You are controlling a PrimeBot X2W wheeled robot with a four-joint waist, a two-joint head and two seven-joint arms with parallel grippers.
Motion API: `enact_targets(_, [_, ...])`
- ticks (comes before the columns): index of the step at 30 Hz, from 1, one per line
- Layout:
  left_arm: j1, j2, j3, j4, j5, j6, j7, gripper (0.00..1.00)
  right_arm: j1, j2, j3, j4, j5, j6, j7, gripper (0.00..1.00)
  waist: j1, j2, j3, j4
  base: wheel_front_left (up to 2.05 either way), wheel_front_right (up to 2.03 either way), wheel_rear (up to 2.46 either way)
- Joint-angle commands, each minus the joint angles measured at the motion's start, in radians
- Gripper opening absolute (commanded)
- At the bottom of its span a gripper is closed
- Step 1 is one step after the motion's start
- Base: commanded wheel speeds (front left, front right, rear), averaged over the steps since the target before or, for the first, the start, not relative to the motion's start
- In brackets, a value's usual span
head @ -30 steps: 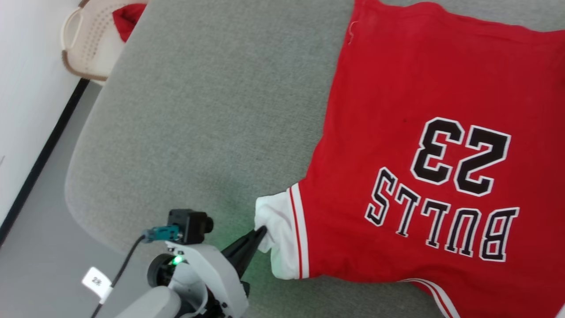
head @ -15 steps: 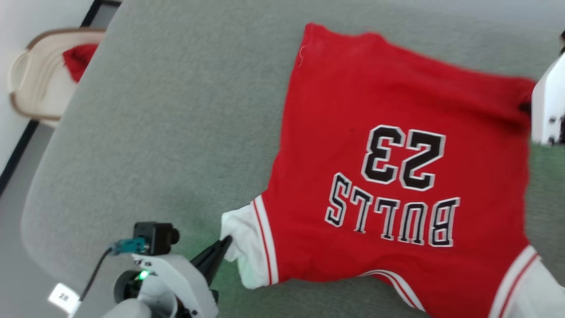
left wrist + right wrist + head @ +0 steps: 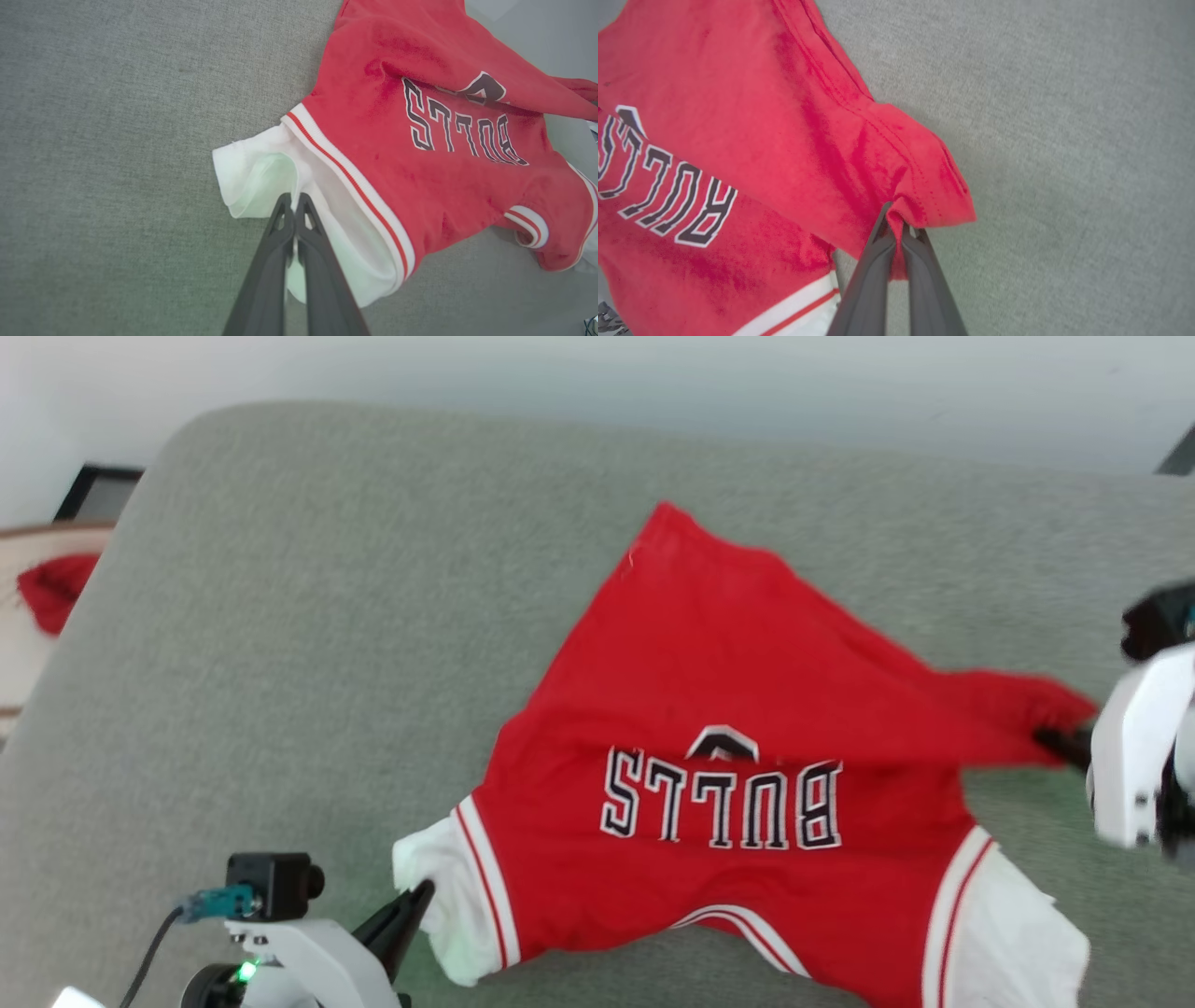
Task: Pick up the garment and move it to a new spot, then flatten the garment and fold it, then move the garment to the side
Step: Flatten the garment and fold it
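Most of the black number on the red jersey garment [image 3: 728, 644], which has white short sleeves and striped trim, is buried under a fold of its own cloth. Only a peak of it shows above "BULLS". The white sleeve at lower right [image 3: 1008, 933] runs off the bottom edge of the head view.

The garment lies right of centre on the grey fabric-covered tabletop [image 3: 327, 616]. The left pincer [image 3: 422, 892], at lower left, is closed tight on the edge of the other white sleeve [image 3: 252, 172]. The right pincer [image 3: 895, 219], blurred at the right edge of the head view, is pinched on a red hem corner drawn out sideways.

At the far left edge a beige plastic basket [image 3: 14, 663], cut off, holds a small plain red cloth [image 3: 51, 593]. Bare tabletop stretches left of and above the garment up to the rounded upper-left corner. A pale wall [image 3: 560, 373] runs behind.
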State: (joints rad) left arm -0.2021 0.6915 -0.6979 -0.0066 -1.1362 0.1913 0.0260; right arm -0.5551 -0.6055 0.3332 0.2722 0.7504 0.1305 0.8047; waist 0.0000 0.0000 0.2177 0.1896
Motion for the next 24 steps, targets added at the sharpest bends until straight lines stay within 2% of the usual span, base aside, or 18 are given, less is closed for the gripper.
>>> enact_targets(1, [0.015,0.007,0.004,-0.006,-0.007,0.007,-0.001,0.0,0.044,0.001,-0.016,-0.022,0.014,0.0,-0.006,0.0,0.0,0.0,-0.054,-0.053,0.0,0.0,0.0])
enact_targets(6, [0.047,0.028,0.011,-0.027,-0.019,0.024,-0.004,0.0,0.201,0.023,-0.072,-0.113,-0.008,0.0,-0.016,0.0,0.0,0.0,-0.085,-0.082,0.0,0.0,0.0])
enact_targets(14, [0.09,0.049,0.021,-0.055,-0.029,0.048,-0.012,0.0,0.427,0.105,-0.187,-0.214,-0.061,0.0,-0.022,0.0,0.0,0.0,-0.108,-0.118,0.0,0.0,0.0])
enact_targets(24, [0.101,0.054,0.023,-0.064,-0.038,0.051,-0.009,0.0,0.507,0.167,-0.242,-0.236,-0.127,0.0,-0.029,0.0,0.0,0.0,-0.112,-0.136,0.0,0.0,0.0])
